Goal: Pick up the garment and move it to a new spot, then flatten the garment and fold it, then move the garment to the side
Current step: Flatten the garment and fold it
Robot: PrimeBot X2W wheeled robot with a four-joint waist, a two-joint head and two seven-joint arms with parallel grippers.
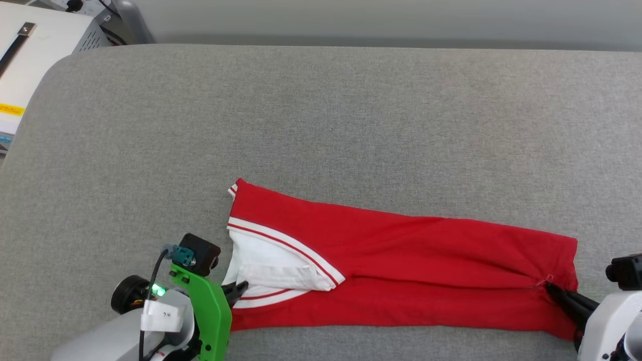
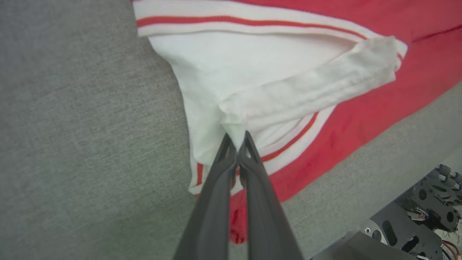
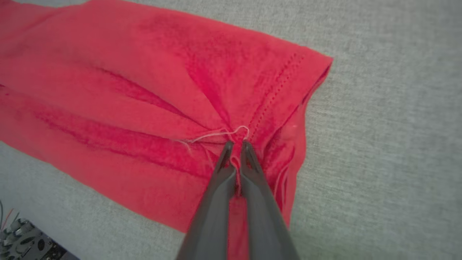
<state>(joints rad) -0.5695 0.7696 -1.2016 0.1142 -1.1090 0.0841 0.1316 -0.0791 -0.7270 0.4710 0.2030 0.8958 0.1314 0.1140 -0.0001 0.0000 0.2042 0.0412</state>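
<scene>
The garment point(image 1: 401, 250) lies folded into a long red strip across the near part of the grey surface, lettering hidden. Its white sleeve point(image 1: 271, 268) with red-white striped trim sits at the left end. My left gripper point(image 1: 241, 288) is shut on the white sleeve fabric, seen pinched between the fingers in the left wrist view point(image 2: 236, 139). My right gripper point(image 1: 549, 287) is shut on a gather of red cloth near the hem at the right end; in the right wrist view point(image 3: 236, 144) the folds radiate from the fingertips beside a loose thread point(image 3: 216, 134).
The grey padded surface point(image 1: 321, 115) stretches wide and bare behind the garment. A white machine with cables point(image 1: 35, 45) stands off the back left corner. The robot's base hardware point(image 2: 415, 224) shows below the near edge.
</scene>
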